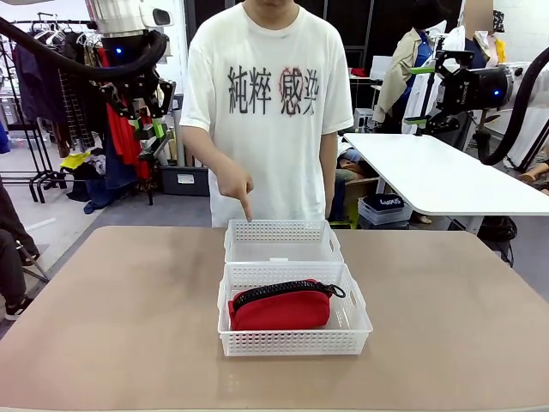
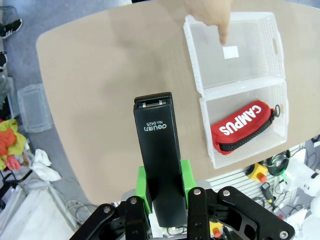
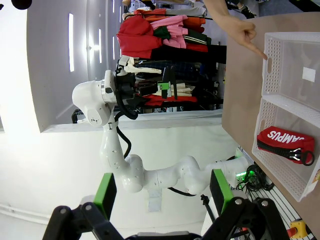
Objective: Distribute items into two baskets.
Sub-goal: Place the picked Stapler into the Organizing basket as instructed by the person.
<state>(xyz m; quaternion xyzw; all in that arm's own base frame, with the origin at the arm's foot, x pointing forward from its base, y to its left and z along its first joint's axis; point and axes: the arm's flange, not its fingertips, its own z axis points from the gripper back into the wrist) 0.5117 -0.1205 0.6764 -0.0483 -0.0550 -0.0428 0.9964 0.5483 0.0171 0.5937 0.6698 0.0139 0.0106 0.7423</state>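
With the pouch [image 1: 281,306] already in the near basket [image 1: 294,342], my left gripper [image 2: 165,187] is clamped on the stapler [image 2: 161,155], raised above the table's left side; right gripper [image 3: 162,192] gapes empty; next, lowering it into the far basket [image 1: 283,249] where the person's hand [image 1: 233,183] points.

Two baskets [image 1: 283,242] [image 1: 294,342], one red pouch [image 1: 281,306] and one black stapler [image 2: 161,155] are showing; one hand [image 1: 234,182] is pointing.

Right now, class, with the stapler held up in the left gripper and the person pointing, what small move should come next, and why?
Probably carry the left gripper, shut on the black stapler, over toward the far basket. The person's hand points down into it, and it holds no item, while the red pouch already lies in the near basket. The right gripper stands open, away from the table.
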